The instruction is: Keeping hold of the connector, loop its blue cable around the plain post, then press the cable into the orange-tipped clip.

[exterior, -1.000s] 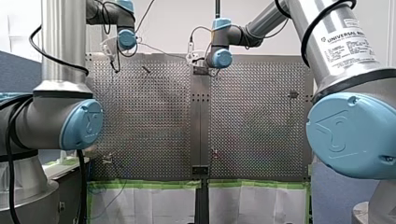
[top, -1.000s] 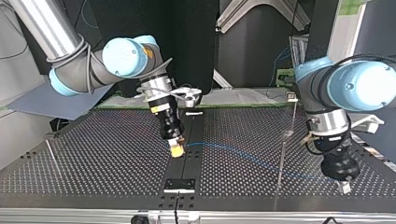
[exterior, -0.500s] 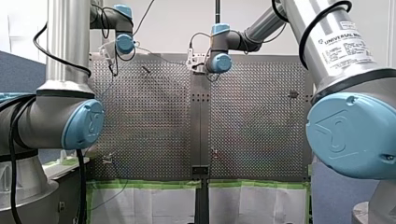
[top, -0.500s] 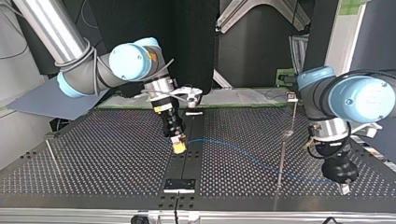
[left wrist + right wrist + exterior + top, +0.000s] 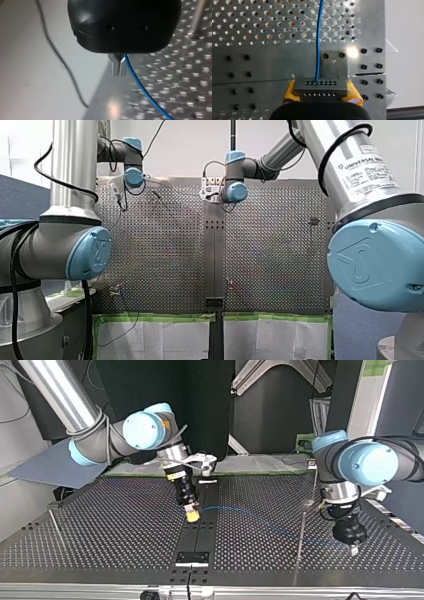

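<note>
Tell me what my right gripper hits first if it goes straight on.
My right gripper would probably meet the table's smooth metal centre strip, led by the grey connector it holds; depth unclear.

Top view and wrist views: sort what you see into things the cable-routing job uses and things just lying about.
Job in hand:
connector
blue cable
right gripper, shut on the connector
left gripper, shut on the cable
thin post beside the cable, probably

Lying about:
black wire
rod at the top view's left
grey sheet
</note>
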